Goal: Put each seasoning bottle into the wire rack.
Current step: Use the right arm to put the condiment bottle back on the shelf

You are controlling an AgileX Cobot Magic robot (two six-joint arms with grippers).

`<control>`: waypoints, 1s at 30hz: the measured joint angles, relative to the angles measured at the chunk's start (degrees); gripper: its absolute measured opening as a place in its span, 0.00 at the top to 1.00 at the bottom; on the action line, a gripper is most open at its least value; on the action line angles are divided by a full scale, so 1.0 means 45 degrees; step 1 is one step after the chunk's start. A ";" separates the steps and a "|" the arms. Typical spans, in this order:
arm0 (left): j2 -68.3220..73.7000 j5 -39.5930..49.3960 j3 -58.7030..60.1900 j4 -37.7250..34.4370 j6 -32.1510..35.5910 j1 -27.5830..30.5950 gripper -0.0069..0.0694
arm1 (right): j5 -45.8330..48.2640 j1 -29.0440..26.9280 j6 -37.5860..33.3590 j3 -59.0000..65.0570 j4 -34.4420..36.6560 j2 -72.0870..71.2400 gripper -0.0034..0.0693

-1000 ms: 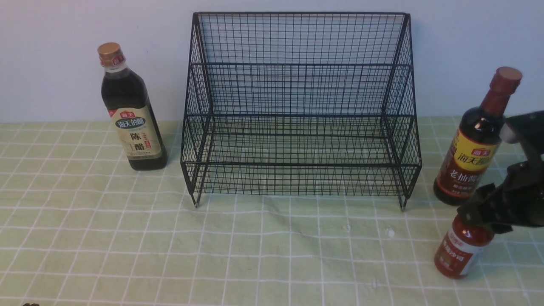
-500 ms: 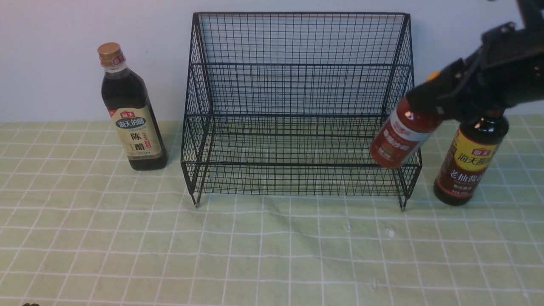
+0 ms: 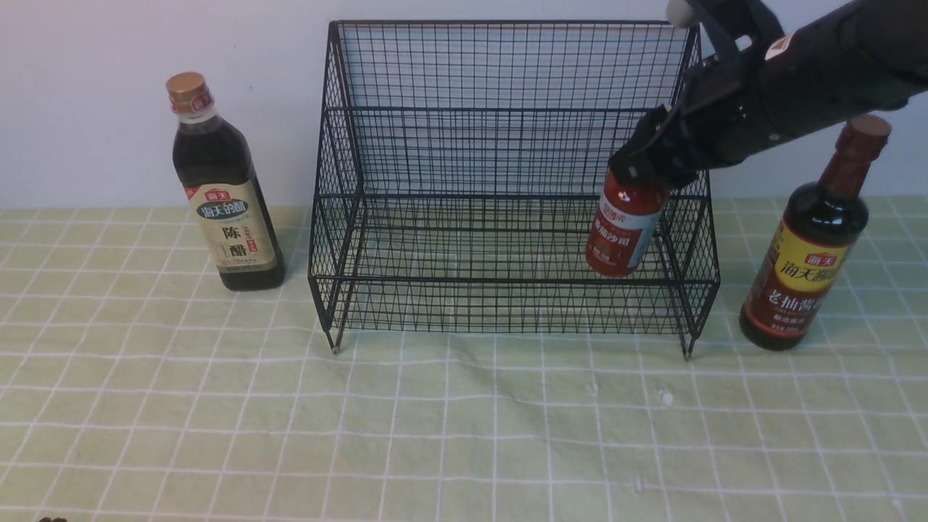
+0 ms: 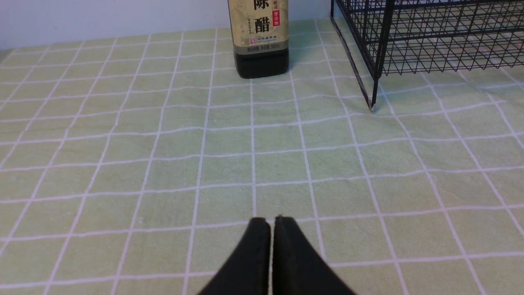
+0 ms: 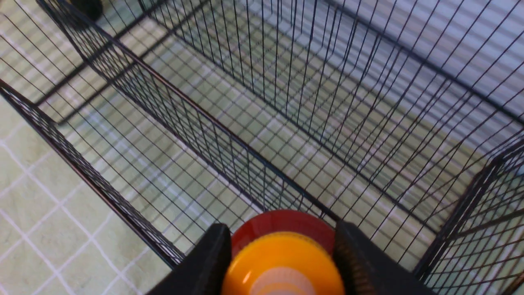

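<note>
Bottle (image 3: 623,235) — small, red, yellow-capped — gripped by right tool (image 3: 647,171) at wire rack (image 3: 507,279); left tool (image 4: 272,224) closed.

I see the black wire rack (image 3: 507,279) standing upright near the far edge of the desk (image 3: 464,435), its two stepped tiers facing me. The small red bottle (image 3: 623,232), yellow nozzle up, hangs slightly tilted with its neck clamped in my right tool (image 3: 647,165), over the lower tier at the rack's three o'clock end. The dark gold-capped bottle (image 3: 226,210) stands upright at the rack's nine o'clock. The dark maroon-capped bottle (image 3: 805,275) stands at its three o'clock.
</note>
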 joint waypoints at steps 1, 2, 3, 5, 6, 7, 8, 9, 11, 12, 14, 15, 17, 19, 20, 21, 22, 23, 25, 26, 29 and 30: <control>0.0000 0.0000 0.0000 0.0000 0.0000 0.0000 0.92 | -0.0014 0.0000 0.0000 -0.0012 -0.0028 0.0170 0.55; 0.0000 0.0000 0.0000 0.0000 0.0000 0.0000 0.92 | -0.0027 0.0000 0.0000 -0.0012 -0.0040 0.0333 0.55; 0.0000 0.0000 0.0000 0.0000 0.0000 0.0000 0.92 | -0.0038 0.0000 0.0000 -0.0012 -0.0040 0.0494 0.55; 0.0000 0.0000 0.0000 0.0000 0.0000 0.0000 0.92 | -0.0038 0.0000 0.0000 -0.0012 -0.0040 0.0786 0.55; 0.0000 0.0000 0.0000 0.0000 0.0000 0.0000 0.92 | -0.0064 0.0000 0.0000 -0.0012 -0.0040 0.0961 0.55; 0.0000 0.0000 0.0000 0.0000 0.0000 0.0000 0.92 | -0.0062 0.0000 0.0000 -0.0012 -0.0040 0.1083 0.55; 0.0000 0.0000 0.0000 0.0000 0.0000 0.0000 0.92 | -0.0091 0.0000 0.0000 -0.0012 -0.0040 0.1191 0.55; 0.0000 0.0000 0.0000 0.0000 0.0000 0.0000 0.92 | -0.0090 0.0000 0.0000 -0.0026 -0.0040 0.1324 0.55; 0.0000 0.0000 0.0000 0.0000 0.0000 0.0000 0.92 | -0.0090 0.0000 0.0000 -0.0040 -0.0050 0.1501 0.55; 0.0000 0.0000 0.0000 0.0000 0.0000 0.0000 0.92 | -0.0126 0.0000 0.0000 -0.0066 -0.0047 0.1581 0.55; 0.0000 0.0000 0.0000 0.0000 0.0000 0.0000 0.92 | -0.0126 0.0000 0.0000 -0.0079 -0.0047 0.1581 0.55; 0.0000 0.0000 0.0000 0.0000 0.0000 0.0000 0.92 | -0.0126 0.0000 0.0000 -0.0091 -0.0047 0.1581 0.55; 0.0000 0.0000 0.0000 0.0000 0.0000 0.0000 0.92 | -0.0113 0.0000 0.0000 -0.0091 -0.0047 0.1581 0.52; 0.0000 0.0000 0.0000 0.0000 0.0000 0.0000 0.92 | -0.0127 0.0000 0.0000 -0.0091 -0.0047 0.1526 0.45; 0.0000 0.0000 0.0000 0.0000 0.0000 0.0000 0.92 | -0.0109 0.0000 0.0019 -0.0091 -0.0047 0.1454 0.41; 0.0000 0.0000 0.0000 0.0000 0.0000 0.0000 0.92 | -0.0090 0.0000 0.0092 -0.0091 -0.0047 0.1360 0.37; 0.0000 0.0000 0.0000 0.0000 0.0000 0.0000 0.92 | -0.0078 0.0003 0.0199 -0.0091 -0.0047 0.1200 0.33; 0.0000 0.0000 0.0000 0.0000 0.0000 0.0000 0.92 | -0.0041 0.0003 0.0359 -0.0091 -0.0047 0.0991 0.28; 0.0000 0.0000 0.0000 0.0000 0.0000 0.0000 0.92 | -0.0026 0.0003 0.0523 -0.0091 -0.0047 0.0598 0.23; 0.0000 0.0000 0.0000 0.0000 0.0000 0.0000 0.92 | -0.0012 0.0003 0.0586 -0.0091 -0.0047 0.0027 0.21; 0.0000 0.0000 0.0000 0.0000 0.0000 0.0000 0.92 | -0.0012 0.0003 0.0720 -0.0091 -0.0192 -0.1036 0.19; 0.0000 0.0000 0.0000 0.0000 0.0000 0.0000 0.92 | -0.0012 0.0003 0.0993 -0.0091 -0.0539 -0.1712 0.19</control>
